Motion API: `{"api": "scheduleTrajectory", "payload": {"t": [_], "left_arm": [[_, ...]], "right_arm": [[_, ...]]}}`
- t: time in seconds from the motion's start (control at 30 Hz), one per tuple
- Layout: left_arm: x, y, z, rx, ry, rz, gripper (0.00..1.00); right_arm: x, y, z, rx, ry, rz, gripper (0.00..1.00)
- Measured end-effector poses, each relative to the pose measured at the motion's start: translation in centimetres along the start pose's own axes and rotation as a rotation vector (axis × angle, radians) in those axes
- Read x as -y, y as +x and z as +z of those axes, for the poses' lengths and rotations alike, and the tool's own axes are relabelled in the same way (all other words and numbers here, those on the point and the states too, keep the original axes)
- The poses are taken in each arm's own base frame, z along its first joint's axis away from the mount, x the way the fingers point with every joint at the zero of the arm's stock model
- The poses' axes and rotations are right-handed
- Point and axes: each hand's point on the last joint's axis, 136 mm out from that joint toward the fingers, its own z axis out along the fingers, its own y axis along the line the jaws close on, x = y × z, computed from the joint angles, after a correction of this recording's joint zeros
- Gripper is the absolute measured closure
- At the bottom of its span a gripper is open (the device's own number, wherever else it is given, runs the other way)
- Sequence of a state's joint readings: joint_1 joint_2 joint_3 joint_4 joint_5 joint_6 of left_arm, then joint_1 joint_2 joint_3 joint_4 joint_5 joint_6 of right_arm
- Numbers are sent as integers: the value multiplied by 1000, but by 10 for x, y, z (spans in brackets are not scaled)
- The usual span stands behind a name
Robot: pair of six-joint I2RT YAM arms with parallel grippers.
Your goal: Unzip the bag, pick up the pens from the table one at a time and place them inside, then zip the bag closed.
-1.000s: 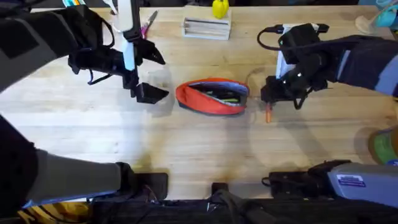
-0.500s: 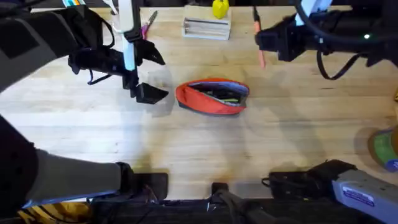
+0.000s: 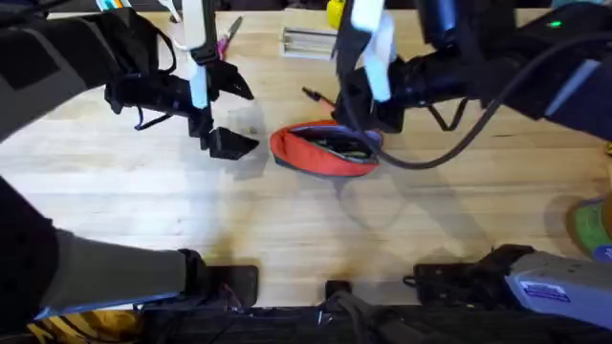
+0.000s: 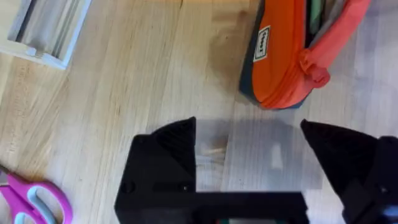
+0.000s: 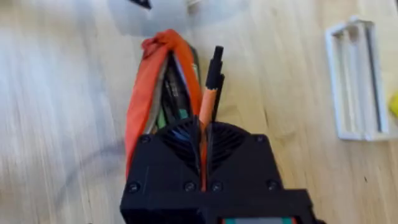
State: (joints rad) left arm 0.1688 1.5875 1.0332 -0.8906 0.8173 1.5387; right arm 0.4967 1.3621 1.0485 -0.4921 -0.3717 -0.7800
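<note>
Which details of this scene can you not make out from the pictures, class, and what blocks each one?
1. How many pens already lie inside the bag: overhead, the right gripper covers its far end; in the right wrist view that gripper's body hides most of the opening.
2. The orange pen: its lower length is hidden between the gripper's fingers.
3. The pink-handled scissors: cut off by the left wrist view's edge.

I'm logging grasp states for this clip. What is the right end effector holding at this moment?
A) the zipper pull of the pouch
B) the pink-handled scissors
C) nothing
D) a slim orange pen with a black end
D: the right wrist view shows the slim orange pen with a black end pinched in the right end effector, beside the open red-orange soft pencil pouch.
</note>
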Motion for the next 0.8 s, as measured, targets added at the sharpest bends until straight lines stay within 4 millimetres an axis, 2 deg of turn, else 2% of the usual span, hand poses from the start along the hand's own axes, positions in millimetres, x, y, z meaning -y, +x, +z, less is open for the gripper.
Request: {"api": "scheduleTrajectory", "payload": {"t": [0.17, 0.2, 0.5, 0.7, 0.73, 0.8], "left_arm": [[0, 0, 0, 0, 0, -1, 8], [1, 0, 0, 0, 3, -3, 7], [2, 0, 0, -2, 5, -6, 7], [1, 0, 0, -2, 5, -6, 8], [1, 0, 0, -2, 5, -6, 8], [2, 0, 0, -2, 5, -6, 7]], "right_arm": [[-12, 12, 23, -42, -79, -75, 970], [-18, 24, 33, -78, -121, -73, 970], [-42, 56, 43, -185, -246, -33, 970], [-43, 62, 51, -199, -263, -35, 969], [-43, 61, 51, -197, -260, -34, 940], [-40, 59, 53, -187, -250, -44, 661]]}}
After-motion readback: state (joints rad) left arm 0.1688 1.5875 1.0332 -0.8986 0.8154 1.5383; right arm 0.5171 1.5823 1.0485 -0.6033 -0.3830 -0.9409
